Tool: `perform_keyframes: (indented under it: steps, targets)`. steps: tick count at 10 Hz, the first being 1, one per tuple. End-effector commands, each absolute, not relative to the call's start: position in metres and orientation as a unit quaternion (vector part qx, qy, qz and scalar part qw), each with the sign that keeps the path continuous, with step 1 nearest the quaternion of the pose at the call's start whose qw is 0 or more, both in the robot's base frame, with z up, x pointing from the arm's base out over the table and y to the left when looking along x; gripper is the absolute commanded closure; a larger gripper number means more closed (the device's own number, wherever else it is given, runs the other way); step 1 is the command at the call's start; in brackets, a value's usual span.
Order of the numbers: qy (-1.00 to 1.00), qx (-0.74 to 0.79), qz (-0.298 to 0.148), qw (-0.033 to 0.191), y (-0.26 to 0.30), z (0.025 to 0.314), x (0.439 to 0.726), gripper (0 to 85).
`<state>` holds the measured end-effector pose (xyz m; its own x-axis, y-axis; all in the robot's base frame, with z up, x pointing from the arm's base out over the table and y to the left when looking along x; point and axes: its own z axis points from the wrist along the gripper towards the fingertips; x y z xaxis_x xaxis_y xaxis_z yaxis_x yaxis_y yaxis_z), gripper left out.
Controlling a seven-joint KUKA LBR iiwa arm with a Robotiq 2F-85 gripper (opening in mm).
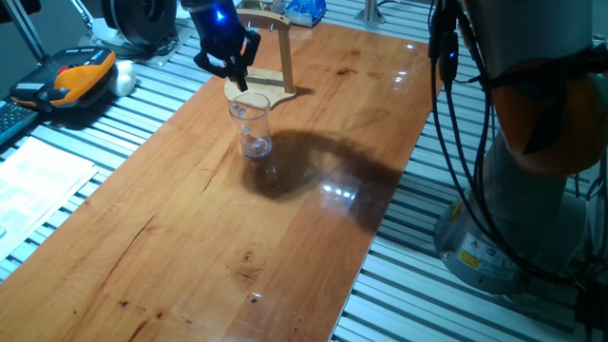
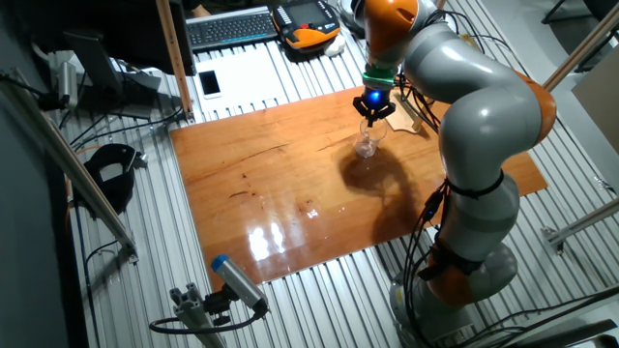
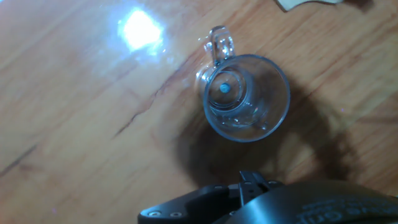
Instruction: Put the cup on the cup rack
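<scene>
A clear glass cup (image 1: pixel 253 128) stands upright on the wooden table (image 1: pixel 190 218), held by nothing. The hand view looks straight down into the cup (image 3: pixel 245 96), with its small handle pointing toward the top of that frame. My gripper (image 1: pixel 236 76) hangs just above and slightly behind the cup, with its fingers closed and nothing between them. Right behind the cup stands the light wooden cup rack (image 1: pixel 284 59), its flat base close to the glass. In the other fixed view my gripper (image 2: pixel 373 116) hovers over the cup (image 2: pixel 367 145), with the rack (image 2: pixel 411 114) just to its right.
A corner of the rack's base (image 3: pixel 305 4) shows at the top edge of the hand view. An orange and black handset (image 1: pixel 71 81) lies off the table at the left. The arm's base (image 1: pixel 532 190) and its cables stand at the right of the table.
</scene>
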<state>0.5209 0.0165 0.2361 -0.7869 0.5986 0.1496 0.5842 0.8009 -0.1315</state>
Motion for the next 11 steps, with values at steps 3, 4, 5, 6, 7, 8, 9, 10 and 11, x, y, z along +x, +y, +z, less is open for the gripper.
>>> perform_keyframes:
  steps: [3,4,5,6,7,8,9,10,11]
  targets:
    - [-0.922,-0.375,0.038,0.086,0.013,0.231,0.526,85.0]
    - [-0.921,-0.379,0.038,0.086,0.014,0.228,0.528,85.0]
    - [-0.919,-0.383,0.038,0.084,0.015,0.225,0.529,85.0]
    - [-0.919,-0.384,0.034,0.079,0.015,0.224,0.530,85.0]
    - [-0.920,-0.384,0.036,0.073,0.016,0.224,0.530,68.0]
    - [-0.919,-0.386,0.037,0.069,0.018,0.225,0.531,51.0]
    - [-0.917,-0.391,0.038,0.068,0.022,0.224,0.533,51.0]
    - [-0.915,-0.397,0.040,0.066,0.024,0.222,0.534,51.0]
    - [-0.912,-0.403,0.041,0.064,0.022,0.220,0.535,51.0]
